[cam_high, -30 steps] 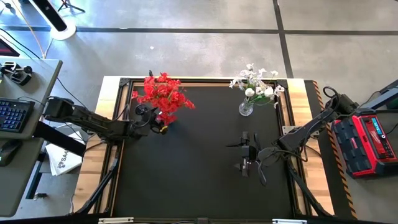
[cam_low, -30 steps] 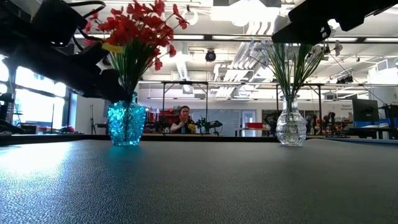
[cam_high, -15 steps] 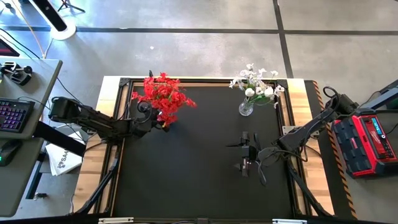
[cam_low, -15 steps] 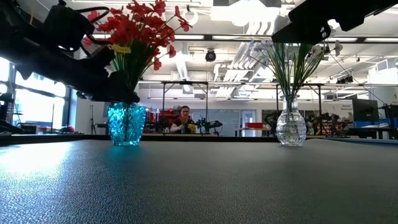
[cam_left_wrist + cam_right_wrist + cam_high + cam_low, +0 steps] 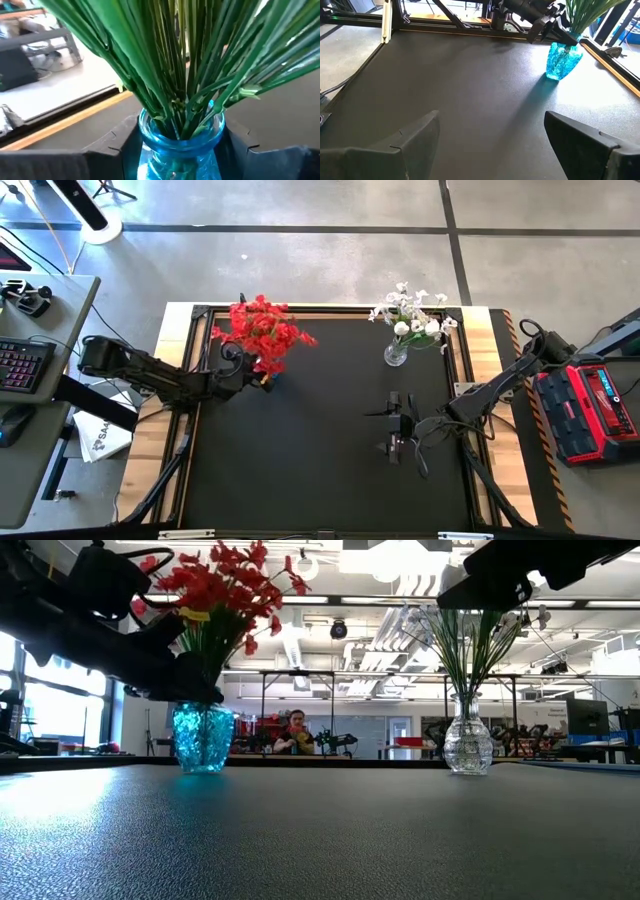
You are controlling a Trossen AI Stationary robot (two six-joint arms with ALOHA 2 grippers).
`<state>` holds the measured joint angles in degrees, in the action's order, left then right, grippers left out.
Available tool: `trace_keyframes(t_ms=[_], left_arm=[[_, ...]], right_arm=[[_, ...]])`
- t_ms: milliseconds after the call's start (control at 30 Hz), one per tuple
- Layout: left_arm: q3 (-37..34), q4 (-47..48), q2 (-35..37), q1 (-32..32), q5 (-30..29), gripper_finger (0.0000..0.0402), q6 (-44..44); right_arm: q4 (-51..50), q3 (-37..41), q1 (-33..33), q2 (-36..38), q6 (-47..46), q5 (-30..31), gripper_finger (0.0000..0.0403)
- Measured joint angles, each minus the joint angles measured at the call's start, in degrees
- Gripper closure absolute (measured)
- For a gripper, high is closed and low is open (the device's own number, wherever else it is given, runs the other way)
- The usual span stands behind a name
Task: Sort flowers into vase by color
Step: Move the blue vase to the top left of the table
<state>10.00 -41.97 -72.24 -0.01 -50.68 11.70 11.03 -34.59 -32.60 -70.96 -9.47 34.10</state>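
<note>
Two dark jointed arms with looping black cables

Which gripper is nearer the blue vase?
Left. The left gripper is right at the blue vase; the right gripper hovers across the mat, nearer the clear vase.

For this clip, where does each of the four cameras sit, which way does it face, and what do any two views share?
High: overhead, straight down on the black table; both arms.
Low: table height, level toward the room; blue vase, clear vase, arms overhead.
Left wrist: looks into the blue vase's neck and green stems; left gripper flanks it.
Right wrist: looks across the table; right gripper jaws wide apart.
Shared: the blue vase appears in all four.
</note>
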Motion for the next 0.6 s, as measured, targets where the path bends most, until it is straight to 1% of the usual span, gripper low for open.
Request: trace_keyframes(t_ms=[100, 200, 300, 400, 533, 600], left_arm=[[0.0, 0.05, 1.39, 0.0, -3.03, 0.0231, -0.79], [0.0, 0.11, 3.34, 0.61, -5.92, 0.0231, -4.82], [0.0, 0.85, 5.72, 3.96, -5.94, 0.0231, -7.08], [0.0, 3.1, 8.39, 10.12, -2.09, 0.0231, -8.36], [0.01, 5.79, 10.56, 20.58, 6.93, 0.0231, -7.29], [0.04, 6.69, 10.52, 25.07, 9.9, 0.0231, -7.32]], right_arm=[[0.01, 0.0, -0.02, 0.0, -0.55, 0.0, 0.0073], [0.01, 0.0, -0.02, 0.0, -0.75, 0.01, 0.0073], [0.02, 0.0, -0.02, 0.0, -0.76, -0.01, 0.0073], [0.02, 0.0, -0.02, 0.0, -0.99, 0.01, 0.0073], [0.02, 0.0, -0.02, 0.0, -0.99, -0.01, 0.0073], [0.02, 0.0, -0.02, 0.0, -0.99, 0.01, 0.0073]])
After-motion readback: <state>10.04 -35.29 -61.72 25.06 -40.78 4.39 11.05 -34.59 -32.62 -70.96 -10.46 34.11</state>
